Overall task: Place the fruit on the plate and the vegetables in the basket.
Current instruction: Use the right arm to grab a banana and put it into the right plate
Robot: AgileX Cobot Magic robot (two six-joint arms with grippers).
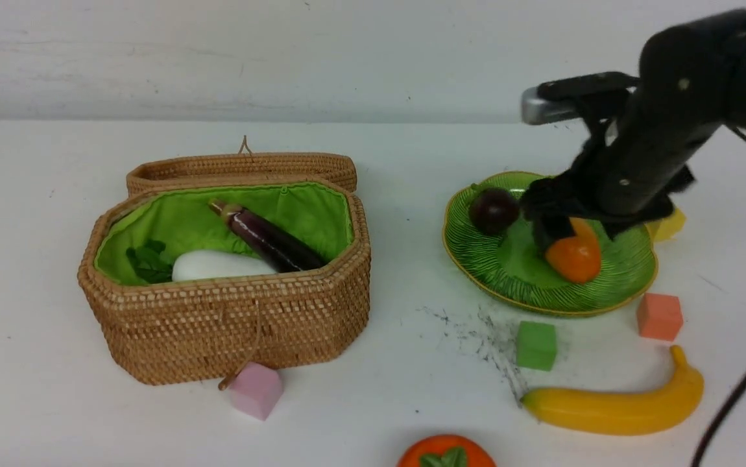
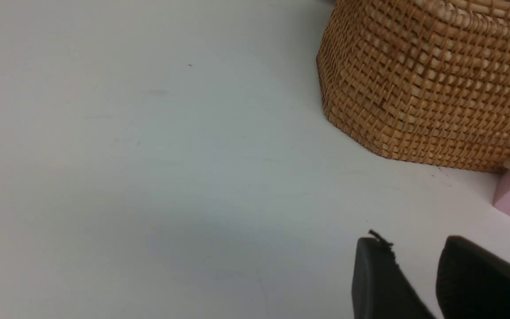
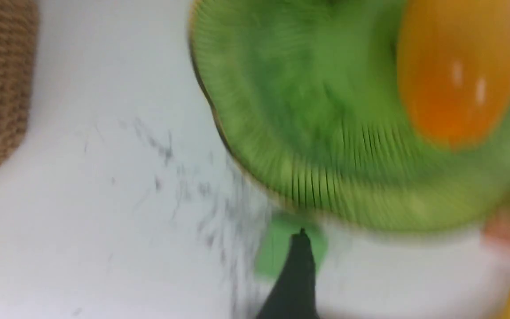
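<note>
- Woven rattan marks the basket [image 1: 230,324]: find it on the left of the table [image 1: 399,194], lid [image 1: 243,168] folded back behind it.
- Inside the green lining, note the eggplant [image 1: 269,240] leaning on the far wall. The radish [image 1: 217,266] lies in front of it, touching it, leaves to the left.
- Locate the plate [image 1: 626,272] on the right, well apart from the basket.
- On the plate, the mangosteen [image 1: 493,211] sits at the far left and the mango [image 1: 574,256] near the middle.
- Check the right gripper [image 3: 417,232]: it hangs over the plate just beside the mango. The wrist view, though blurred, shows its fingers spread wide with nothing between them.
- Check the left gripper [image 2: 414,248]: it is low over the bare table near the basket wall. Its fingers stand a narrow gap apart, holding nothing.
- The banana [image 1: 613,408] lies on the table in front of the plate.
- The persimmon [image 1: 445,454] is at the near edge, partly cut off.
- Foam cubes:
  - the green cube [image 1: 536,346] and coral cube [image 1: 658,316] sit just in front of the plate
  - the yellow cube [image 1: 668,225] sits at its right edge
  - the pink cube [image 1: 256,390] sits against the basket front
</note>
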